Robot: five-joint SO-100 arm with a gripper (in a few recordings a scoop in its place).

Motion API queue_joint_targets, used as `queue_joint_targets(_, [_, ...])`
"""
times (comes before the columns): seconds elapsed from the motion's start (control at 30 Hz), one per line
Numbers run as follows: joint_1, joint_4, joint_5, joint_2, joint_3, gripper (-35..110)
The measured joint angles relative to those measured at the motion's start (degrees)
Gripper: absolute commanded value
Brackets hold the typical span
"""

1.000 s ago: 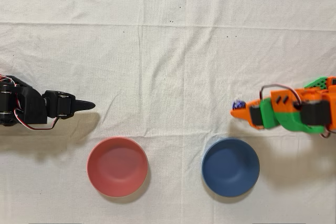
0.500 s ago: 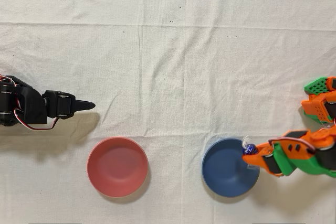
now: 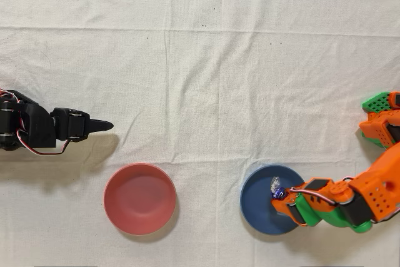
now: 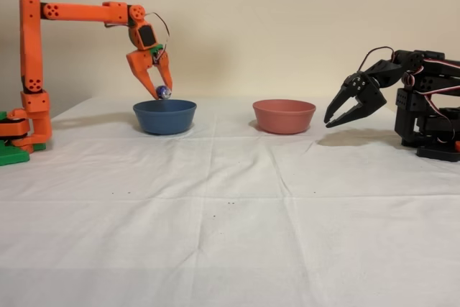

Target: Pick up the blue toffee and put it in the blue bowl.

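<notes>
While the orange arm (image 4: 79, 12) stands on its tall upright post at the left of the fixed view, its upper link runs level toward the right and its wrist bends straight down, so the hand (image 4: 159, 88) points at the blue bowl (image 4: 164, 116) from above. The two tapered orange fingers (image 4: 136, 70) spread a little from the wrist and come together at the tips, clamped on the blue toffee (image 4: 164, 92), which hangs just above the bowl's rim, clear of the bowl's floor as far as the side view tells. From overhead, the arm reaches in from the right edge, its orange and green plastic links and looped wires lying across the bowl's right rim, and the hand (image 3: 281, 196) sits over the bowl's right half. The blue toffee (image 3: 279, 192) shows there as a small shiny dark-blue ball, with a pale, crinkled clear wrapper tail just above it in the picture. The blue bowl (image 3: 259, 201) is round, shallow and matte. Beside it, well apart, rests a pink-red bowl (image 3: 139, 199) of like shape and size. A white cloth (image 3: 206, 73), creased in straight fold lines and lightly wrinkled, covers the tabletop. The idle black arm (image 3: 37, 129) lies at the overhead view's left edge.
</notes>
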Motion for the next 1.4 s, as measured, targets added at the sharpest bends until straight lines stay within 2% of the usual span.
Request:
queue_joint_targets(0.13, [-0.26, -0.26, 0.88, -4.04, -2.55, 15])
queue_joint_targets(0.43, [-1.58, 0.18, 2.64, -8.79, -6.68, 34])
queue_joint_targets(0.8, [-1.58, 1.14, 1.41, -9.14, -6.77, 39])
queue_joint_targets(0.93, [-0.88, 1.14, -0.18, -8.09, -5.19, 33])
queue_joint_targets(1.17, [0.26, 1.41, -2.64, -0.53, 0.79, 6])
queue_joint_targets(1.4, [5.1, 4.92, -6.15, 10.81, 4.39, 0])
